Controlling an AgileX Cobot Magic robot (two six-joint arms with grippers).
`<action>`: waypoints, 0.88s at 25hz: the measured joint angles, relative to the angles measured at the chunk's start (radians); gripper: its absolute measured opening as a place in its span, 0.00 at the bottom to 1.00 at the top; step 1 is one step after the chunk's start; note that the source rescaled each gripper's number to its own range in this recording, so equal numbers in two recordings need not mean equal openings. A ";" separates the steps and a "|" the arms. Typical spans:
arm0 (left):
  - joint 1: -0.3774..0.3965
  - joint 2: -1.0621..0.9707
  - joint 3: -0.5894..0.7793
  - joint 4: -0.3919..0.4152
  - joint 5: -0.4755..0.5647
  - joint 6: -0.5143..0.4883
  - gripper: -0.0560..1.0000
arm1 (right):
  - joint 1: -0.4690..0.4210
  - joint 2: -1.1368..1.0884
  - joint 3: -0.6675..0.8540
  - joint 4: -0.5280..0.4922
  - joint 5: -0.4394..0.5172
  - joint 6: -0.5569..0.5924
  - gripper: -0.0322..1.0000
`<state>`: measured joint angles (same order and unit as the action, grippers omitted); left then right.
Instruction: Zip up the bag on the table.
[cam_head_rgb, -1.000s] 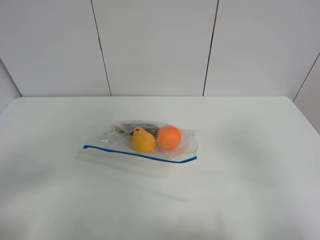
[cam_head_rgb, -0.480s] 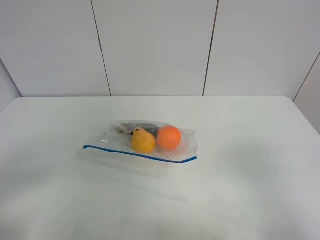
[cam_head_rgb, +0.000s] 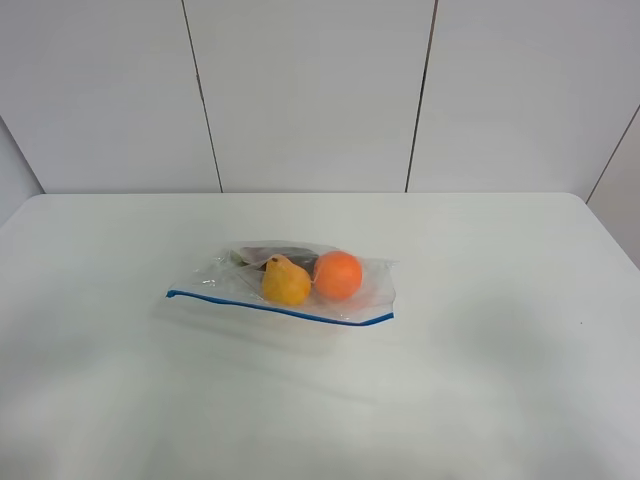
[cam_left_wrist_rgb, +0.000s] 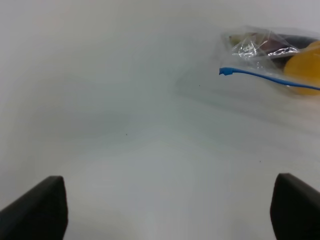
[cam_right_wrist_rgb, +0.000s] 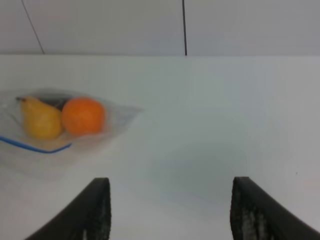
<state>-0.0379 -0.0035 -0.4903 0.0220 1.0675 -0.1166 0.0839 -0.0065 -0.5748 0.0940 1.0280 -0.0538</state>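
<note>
The clear crinkly bag (cam_head_rgb: 300, 280) lies flat near the middle of the white table (cam_head_rgb: 480, 380), holding an orange (cam_head_rgb: 337, 275) and a yellow pear (cam_head_rgb: 285, 282). Its blue zip strip (cam_head_rgb: 280, 307) runs along the near edge. Neither arm shows in the exterior high view. My left gripper (cam_left_wrist_rgb: 167, 215) is open, well short of the bag (cam_left_wrist_rgb: 272, 52) and the strip's end (cam_left_wrist_rgb: 225, 71). My right gripper (cam_right_wrist_rgb: 170, 215) stands open over bare table, with the bag (cam_right_wrist_rgb: 65, 120) off to one side and apart from it.
A panelled white wall (cam_head_rgb: 320, 90) rises behind the table's far edge. The table's right rear corner (cam_head_rgb: 580, 200) is rounded.
</note>
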 joint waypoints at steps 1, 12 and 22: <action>0.000 0.000 0.000 0.000 0.000 0.000 0.96 | 0.000 0.000 0.009 0.000 0.000 0.000 0.89; 0.000 0.000 0.000 0.000 0.000 0.000 0.96 | 0.000 0.000 0.078 0.000 0.003 0.000 0.89; 0.000 0.000 0.000 0.000 0.001 0.000 0.96 | 0.000 0.000 0.078 0.003 0.003 0.011 0.89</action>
<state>-0.0379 -0.0035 -0.4903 0.0220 1.0684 -0.1166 0.0839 -0.0065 -0.4966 0.0969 1.0312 -0.0430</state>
